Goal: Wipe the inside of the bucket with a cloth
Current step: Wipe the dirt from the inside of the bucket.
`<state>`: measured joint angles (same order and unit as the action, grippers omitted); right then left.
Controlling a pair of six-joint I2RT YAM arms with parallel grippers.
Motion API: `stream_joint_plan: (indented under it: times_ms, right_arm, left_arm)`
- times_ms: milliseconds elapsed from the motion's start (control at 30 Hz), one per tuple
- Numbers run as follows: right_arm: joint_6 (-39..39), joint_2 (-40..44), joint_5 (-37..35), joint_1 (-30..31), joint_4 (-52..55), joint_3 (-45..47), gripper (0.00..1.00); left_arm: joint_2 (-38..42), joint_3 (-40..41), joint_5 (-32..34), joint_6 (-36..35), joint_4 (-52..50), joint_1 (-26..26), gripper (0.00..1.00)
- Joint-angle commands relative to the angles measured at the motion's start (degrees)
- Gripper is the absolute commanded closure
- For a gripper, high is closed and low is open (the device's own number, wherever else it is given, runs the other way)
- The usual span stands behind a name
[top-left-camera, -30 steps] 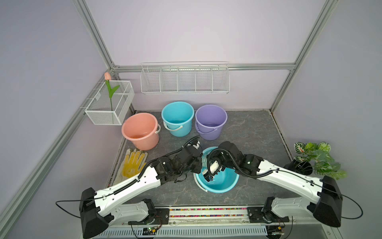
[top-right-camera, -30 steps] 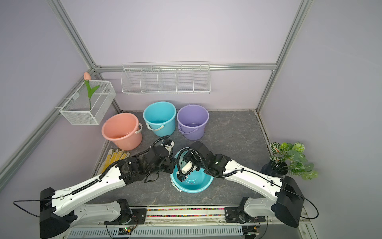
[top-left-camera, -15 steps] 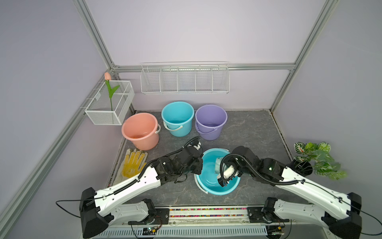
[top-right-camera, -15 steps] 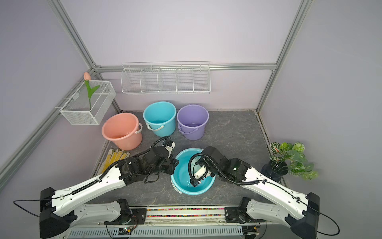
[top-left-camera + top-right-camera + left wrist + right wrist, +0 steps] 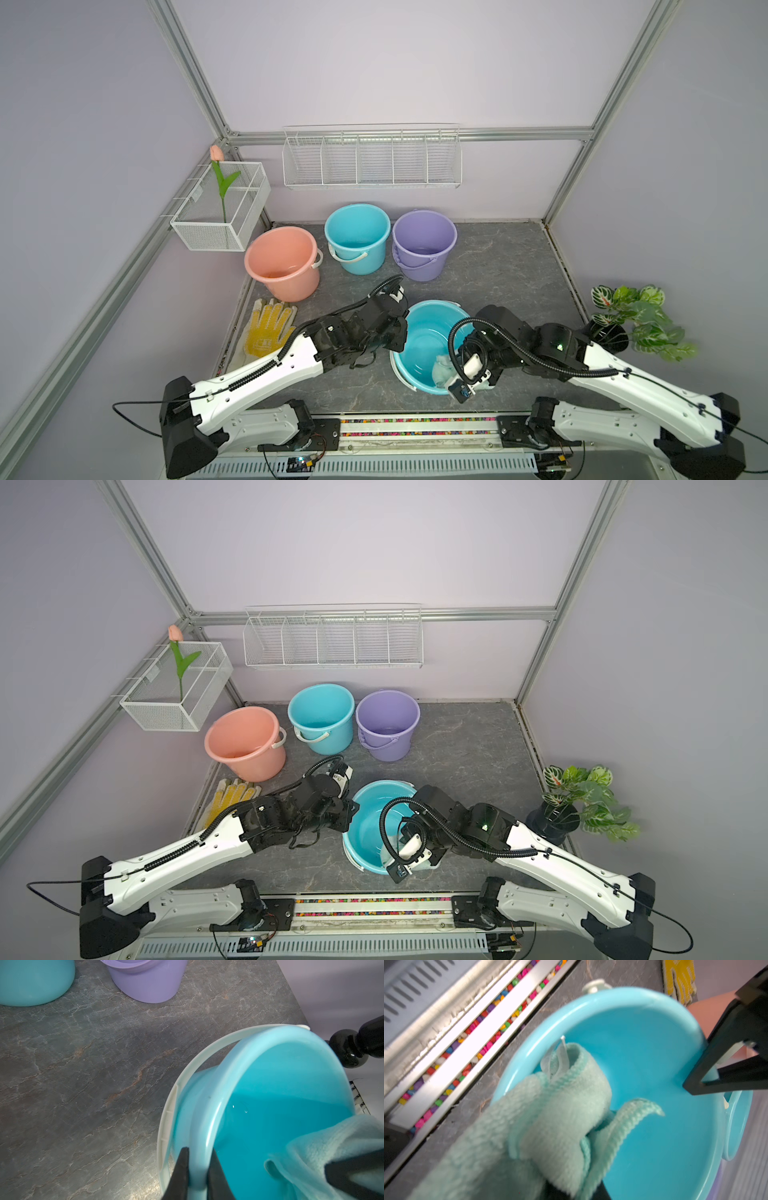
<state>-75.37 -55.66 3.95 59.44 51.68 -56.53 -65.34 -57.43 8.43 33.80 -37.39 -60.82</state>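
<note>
Swept across the bucket, right fingers pinch the cloth against its near wall; left fingers clamp the rim.

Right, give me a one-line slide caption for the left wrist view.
Left arm's jaws clamp the rim of the turquoise plastic bucket, pale mint-green microfibre cloth inside.

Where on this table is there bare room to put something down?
Widest bare patch: the tabletop between the purple bucket and the potted plant. A narrower strip lies between the left arm and the front rail. Crowded: back left, with the pink bucket, teal bucket and glove, and the middle, where it and the right arm work at the front bucket.
</note>
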Motion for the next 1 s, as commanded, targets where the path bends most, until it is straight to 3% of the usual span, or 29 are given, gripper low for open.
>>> stream_joint_plan:
  times_ms: [0, 233, 433, 533, 767, 967]
  right_arm:
    - [6.77, -1.34, 10.74, 0.98, -5.36, 1.22, 0.93]
    - [13.81, -6.78, 14.80, 2.86, -27.01, 5.75, 0.93]
    - [14.21, -12.70, 8.47, 4.13, -37.67, 5.28, 0.93]
    - [10.02, -14.62, 3.34, 4.30, -37.33, 3.61, 0.93]
    - [-9.00, -17.91, -9.14, 4.11, -24.79, -4.37, 0.93]
    - [-23.11, -21.40, -19.20, 4.06, -21.31, -9.82, 0.93]
  left_arm:
    - [0.76, -0.31, -0.24, 0.39, 1.35, -0.18, 1.00]
    - [0.82, -0.12, -0.29, 0.54, 1.59, -0.18, 1.00]
    - [1.10, -0.21, -0.51, 0.23, 1.57, -0.18, 1.00]
    - [0.84, -0.41, -0.70, -0.04, 1.29, -0.20, 1.00]
    - [0.83, -0.32, -1.03, -0.24, 1.41, -0.18, 1.00]
    - [0.66, -0.49, -1.01, -0.24, 1.61, -0.18, 1.00]
